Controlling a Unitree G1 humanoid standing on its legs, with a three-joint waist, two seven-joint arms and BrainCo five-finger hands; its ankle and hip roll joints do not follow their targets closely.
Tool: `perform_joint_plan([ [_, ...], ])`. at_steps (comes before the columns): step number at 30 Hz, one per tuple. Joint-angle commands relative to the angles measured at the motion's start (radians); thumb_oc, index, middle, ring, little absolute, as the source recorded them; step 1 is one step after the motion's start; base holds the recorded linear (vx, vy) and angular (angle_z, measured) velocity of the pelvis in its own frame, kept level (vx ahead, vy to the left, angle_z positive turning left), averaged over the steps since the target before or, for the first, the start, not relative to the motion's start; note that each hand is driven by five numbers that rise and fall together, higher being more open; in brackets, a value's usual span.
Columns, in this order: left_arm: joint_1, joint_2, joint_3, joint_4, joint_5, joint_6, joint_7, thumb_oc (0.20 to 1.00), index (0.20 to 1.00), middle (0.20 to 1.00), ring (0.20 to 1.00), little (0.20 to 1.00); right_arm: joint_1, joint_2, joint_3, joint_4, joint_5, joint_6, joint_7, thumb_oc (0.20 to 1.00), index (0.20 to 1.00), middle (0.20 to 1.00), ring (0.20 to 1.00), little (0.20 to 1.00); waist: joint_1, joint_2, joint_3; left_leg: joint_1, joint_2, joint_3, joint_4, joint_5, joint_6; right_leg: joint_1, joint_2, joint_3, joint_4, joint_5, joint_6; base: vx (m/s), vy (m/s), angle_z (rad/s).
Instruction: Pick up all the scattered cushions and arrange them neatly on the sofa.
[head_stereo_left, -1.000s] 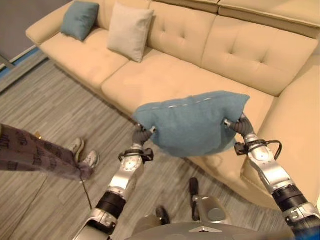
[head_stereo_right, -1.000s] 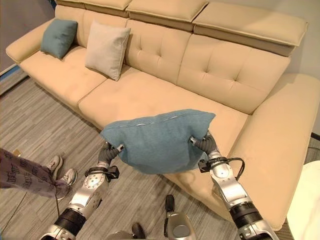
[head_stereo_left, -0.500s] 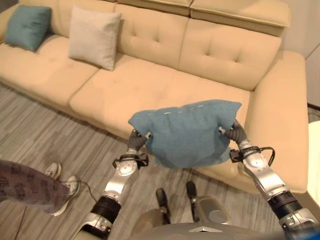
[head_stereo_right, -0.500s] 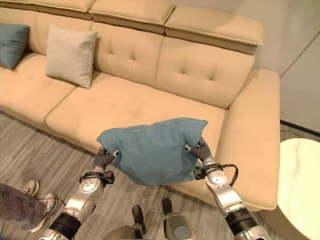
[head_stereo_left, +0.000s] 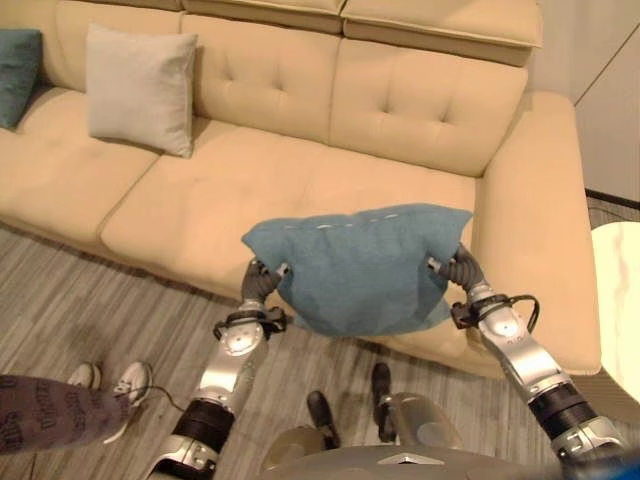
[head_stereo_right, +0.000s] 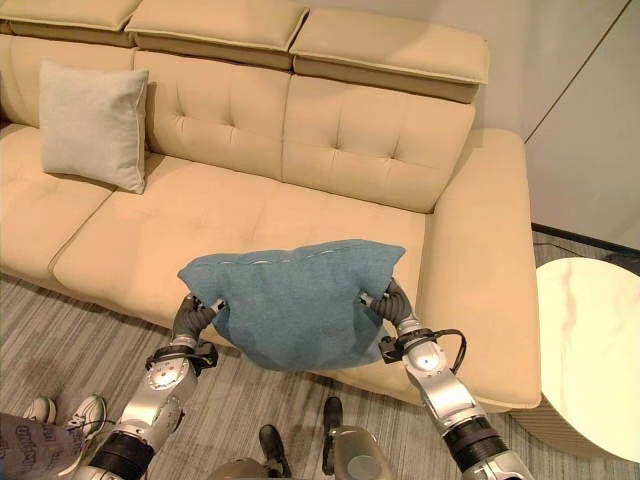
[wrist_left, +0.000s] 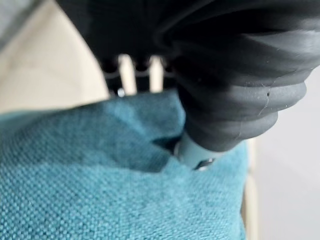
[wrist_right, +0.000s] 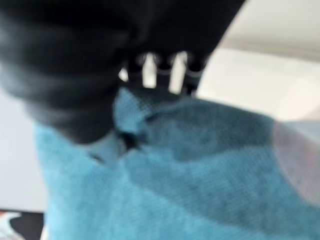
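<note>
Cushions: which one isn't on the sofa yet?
The large teal cushion, held in the air between the left hand and right hand in front of the sofa. The beige cushion already leans against the backrest.

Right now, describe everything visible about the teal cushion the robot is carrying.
The teal woven-fabric cushion is roughly rectangular and plump, with a pale seam line along its top edge. It hangs in the air, broad face toward the camera, in front of the seat of the beige tufted sofa, near the sofa's right end. The left hand pinches its left edge and the right hand its right edge; the fabric bunches at both grips. Nothing else touches it.
</note>
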Motion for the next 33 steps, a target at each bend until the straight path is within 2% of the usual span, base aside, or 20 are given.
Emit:
perform_joint_plan([
  [1,-0.018,-0.004,-0.042,-0.127,0.048,-0.084,-0.067,0.2,0.2,0.2,0.2,0.2,-0.068,0.069,0.025,-0.12,0.047,-0.11,0.034,0.2,0.2,0.2,0.2,0.2,0.007,-0.032,-0.103,0.002,-0.049,-0.041,0.057,-0.044,-0.058,0.055,-0.038,0.02,-0.045,0.018,0.102,0.06,-0.034,0.06],
  [3,-0.016,-0.005,-0.043,-0.127,0.049,-0.082,-0.067,0.2,0.2,0.2,0.2,0.2,-0.064,0.068,0.024,-0.119,0.043,-0.109,0.034,0.2,0.2,0.2,0.2,0.2,0.007,-0.032,-0.105,0.005,-0.049,-0.042,0.054,-0.043,-0.06,0.066,-0.038,0.017,-0.053,0.018,0.103,0.04,-0.018,0.08],
  [4,0.011,0.052,-0.023,-0.143,0.088,-0.053,-0.094,0.2,0.2,0.2,0.2,0.2,0.077,0.101,-0.095,-0.007,0.0,-0.084,0.0,0.2,0.2,0.2,0.2,0.2,0.031,-0.088,-0.148,0.018,0.011,-0.018,0.006,-0.03,-0.084,0.073,-0.108,-0.139,-0.076,0.089,0.154,0.0,0.008,0.08],
  [12,0.021,0.046,-0.012,-0.149,0.087,-0.05,-0.09,0.2,0.2,0.2,0.2,0.2,0.079,0.107,-0.091,0.003,0.0,-0.083,0.001,0.2,0.2,0.2,0.2,0.2,0.036,-0.089,-0.155,0.025,0.011,-0.009,0.006,-0.028,-0.081,0.09,-0.111,-0.14,-0.084,0.091,0.158,0.01,0.013,0.08],
  [20,0.013,0.042,-0.013,-0.145,0.087,-0.055,-0.077,0.2,0.2,0.2,0.2,0.2,0.048,0.111,-0.069,0.011,-0.009,-0.078,-0.001,0.2,0.2,0.2,0.2,0.2,0.052,-0.093,-0.146,0.027,0.001,-0.006,0.022,-0.047,-0.065,0.081,-0.122,-0.122,-0.059,0.097,0.171,0.02,0.056,-0.06],
  [22,0.015,0.044,-0.015,-0.147,0.08,-0.053,-0.074,0.2,0.2,0.2,0.2,0.2,0.04,0.114,-0.062,0.014,-0.012,-0.074,0.0,0.2,0.2,0.2,0.2,0.2,0.057,-0.095,-0.143,0.025,-0.006,-0.008,0.036,-0.062,-0.055,0.07,-0.131,-0.11,-0.032,0.093,0.177,0.03,0.114,-0.12],
  [24,0.013,0.045,-0.018,-0.148,0.07,-0.051,-0.067,0.2,0.2,0.2,0.2,0.2,0.033,0.116,-0.056,0.011,-0.015,-0.072,-0.002,0.2,0.2,0.2,0.2,0.2,0.06,-0.092,-0.127,0.031,-0.014,-0.022,0.047,-0.08,-0.039,0.042,-0.151,-0.094,0.051,0.092,0.184,0.02,0.144,-0.13],
  [25,0.009,0.048,-0.018,-0.148,0.067,-0.051,-0.061,0.2,0.2,0.2,0.2,0.2,0.027,0.12,-0.053,0.009,-0.019,-0.07,-0.004,0.2,0.2,0.2,0.2,0.2,0.056,-0.092,-0.114,0.032,-0.021,-0.027,0.051,-0.081,-0.029,-0.001,-0.172,-0.076,0.131,0.134,0.195,0.02,0.13,-0.25],
  [26,0.009,0.048,-0.018,-0.148,0.067,-0.051,-0.061,0.2,0.2,0.2,0.2,0.2,0.027,0.12,-0.053,0.009,-0.019,-0.07,-0.004,0.2,0.2,0.2,0.2,0.2,0.057,-0.092,-0.115,0.031,-0.021,-0.026,0.051,-0.081,-0.029,-0.003,-0.172,-0.076,0.131,0.134,0.195,-0.01,0.115,-0.3],
  [28,0.005,0.052,-0.015,-0.142,0.069,-0.054,-0.049,0.2,0.2,0.2,0.2,0.2,0.015,0.125,-0.042,0.011,-0.018,-0.074,-0.006,0.2,0.2,0.2,0.2,0.2,0.052,-0.081,-0.097,0.042,-0.015,-0.031,0.054,-0.091,-0.018,-0.074,-0.158,-0.078,0.226,0.124,0.189,0.07,0.103,-0.21],
  [30,0.009,0.049,-0.014,-0.136,0.064,-0.054,-0.053,0.2,0.2,0.2,0.2,0.2,0.018,0.121,-0.042,0.017,-0.012,-0.074,-0.001,0.2,0.2,0.2,0.2,0.2,0.035,-0.081,-0.096,0.058,-0.025,-0.042,0.041,-0.095,-0.018,-0.117,-0.106,-0.058,0.188,0.095,0.17,0.13,0.064,-0.27],
  [31,0.009,0.048,-0.014,-0.136,0.064,-0.054,-0.054,0.2,0.2,0.2,0.2,0.2,0.018,0.121,-0.042,0.017,-0.012,-0.074,-0.001,0.2,0.2,0.2,0.2,0.2,0.035,-0.079,-0.097,0.059,-0.024,-0.042,0.04,-0.095,-0.019,-0.117,-0.105,-0.058,0.188,0.094,0.17,0.11,0.024,-0.12],
  [33,0.003,0.051,-0.01,-0.131,0.066,-0.055,-0.054,0.2,0.2,0.2,0.2,0.2,0.006,0.113,-0.042,0.021,-0.003,-0.077,-0.004,0.2,0.2,0.2,0.2,0.2,0.037,-0.082,-0.094,0.072,-0.042,-0.041,0.034,-0.102,-0.017,-0.14,-0.093,-0.114,0.117,0.103,0.159,0.15,0.001,0.04],
])
